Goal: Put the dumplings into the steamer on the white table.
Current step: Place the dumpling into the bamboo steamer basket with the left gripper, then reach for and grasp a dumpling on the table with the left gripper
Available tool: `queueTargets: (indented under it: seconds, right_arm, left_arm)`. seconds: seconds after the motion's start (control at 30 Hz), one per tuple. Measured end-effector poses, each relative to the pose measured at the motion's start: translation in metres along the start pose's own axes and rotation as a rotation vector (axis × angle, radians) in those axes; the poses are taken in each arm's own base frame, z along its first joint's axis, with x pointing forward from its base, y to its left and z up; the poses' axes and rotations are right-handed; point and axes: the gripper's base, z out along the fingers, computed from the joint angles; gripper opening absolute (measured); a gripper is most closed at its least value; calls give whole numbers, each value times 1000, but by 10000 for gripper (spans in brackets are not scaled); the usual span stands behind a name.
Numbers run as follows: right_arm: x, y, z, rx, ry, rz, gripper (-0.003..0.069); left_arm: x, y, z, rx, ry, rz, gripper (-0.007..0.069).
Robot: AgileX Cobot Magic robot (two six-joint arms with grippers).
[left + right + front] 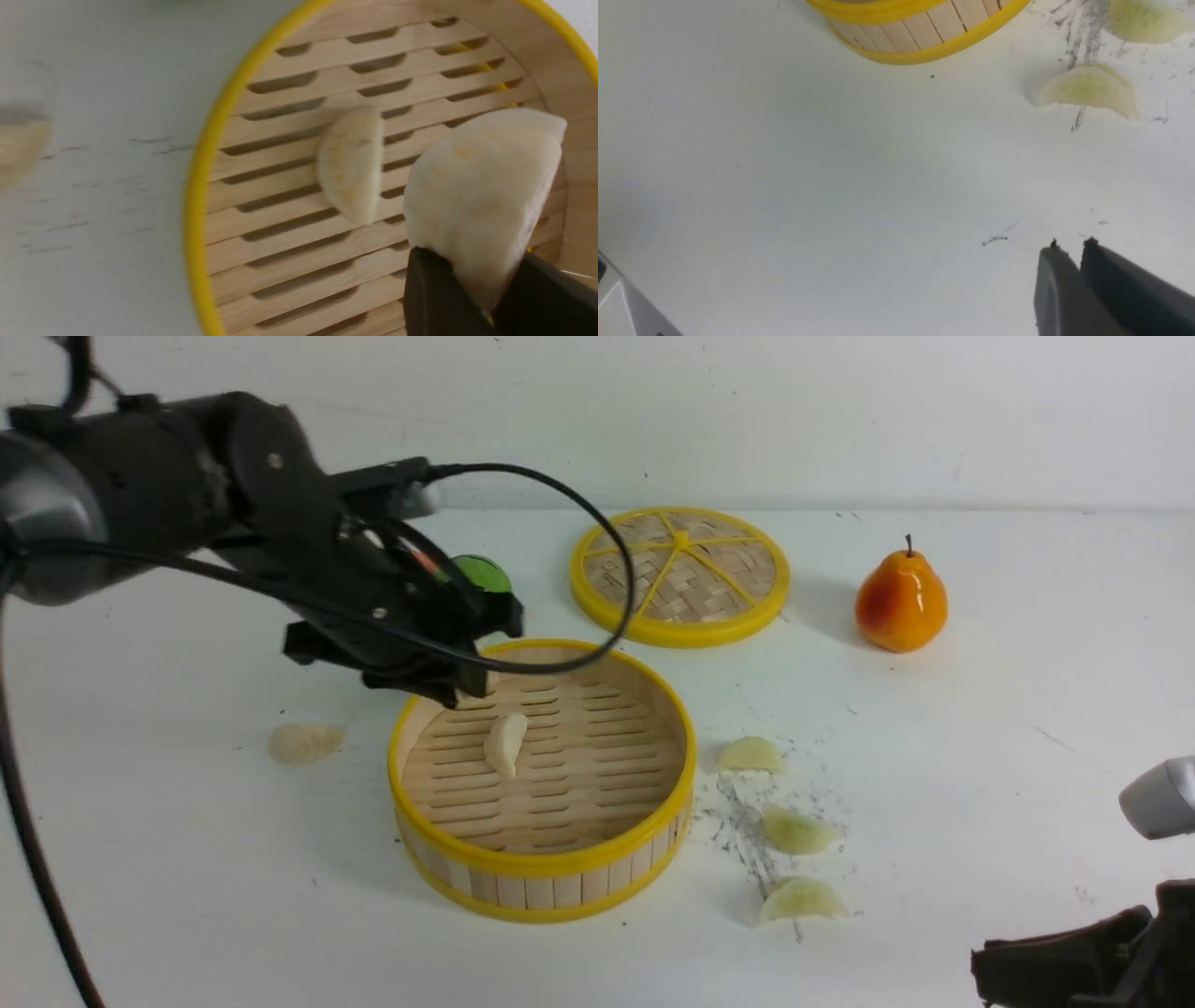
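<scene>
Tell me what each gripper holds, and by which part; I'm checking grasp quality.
The left gripper pinches a cream-white dumpling by one narrow end, over the steamer. The right gripper holds nothing, jaws nearly together.

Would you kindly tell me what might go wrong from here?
1. The left gripper pinches only the tip of the cream-white crescent dumpling, so it may slip early.
2. Released here, close to the wall of the round yellow-rimmed bamboo steamer, it may strike the rim or roll onto the cream-white dumpling lying inside.
</scene>
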Motion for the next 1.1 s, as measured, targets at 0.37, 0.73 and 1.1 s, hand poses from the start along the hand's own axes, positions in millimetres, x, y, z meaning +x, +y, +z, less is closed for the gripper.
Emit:
queueTargets:
  seconds: [0.37,0.73,1.1]
  right_arm:
    - [0,0,0,0,0,0,77]
    - [0,0,0,0,0,-1,77]
    - [0,0,0,0,0,-1,78]
  left_arm:
    - [3,-28,74,-81,89,-3,153]
    - [4,-26,85,-93,123,-6,239]
    - [-24,-34,36,-188,145,163,360]
